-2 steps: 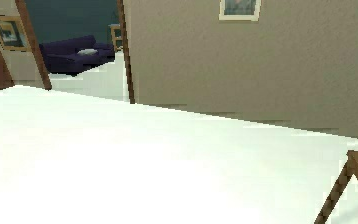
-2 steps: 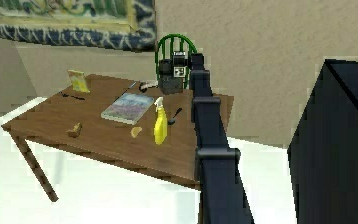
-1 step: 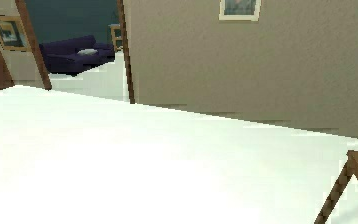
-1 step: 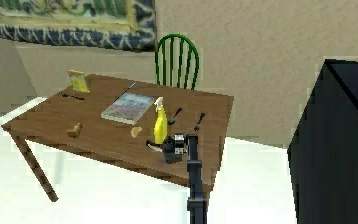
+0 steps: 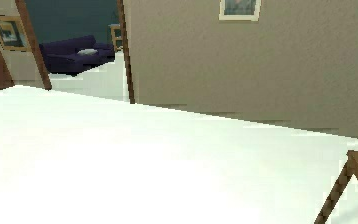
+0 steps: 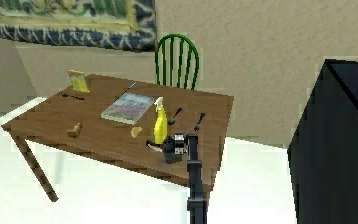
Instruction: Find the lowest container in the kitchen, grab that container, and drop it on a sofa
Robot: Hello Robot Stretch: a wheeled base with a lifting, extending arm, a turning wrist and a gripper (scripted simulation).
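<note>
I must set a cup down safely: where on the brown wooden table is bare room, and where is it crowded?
Bare wood lies on the brown wooden table between the flat grey-blue book and the small brown lump, and at the far corner by the green wooden chair. It is crowded around the yellow bottle, near the gripper.

Entry: brown wooden desk point(image 6: 49, 112), seen in my arm side view, standing on pale floor point(image 6: 97, 195).

Contents on top:
- flat book point(image 6: 125, 106), near the middle
- yellow spray bottle point(image 6: 159, 124), upright, just right of the book
- small tan object point(image 6: 77, 83), far left corner
- brownish lump point(image 6: 75, 128), left front
- yellowish lump point(image 6: 137, 131), just left of the bottle
- thin dark utensil point(image 6: 199, 120), toward the right end
</note>
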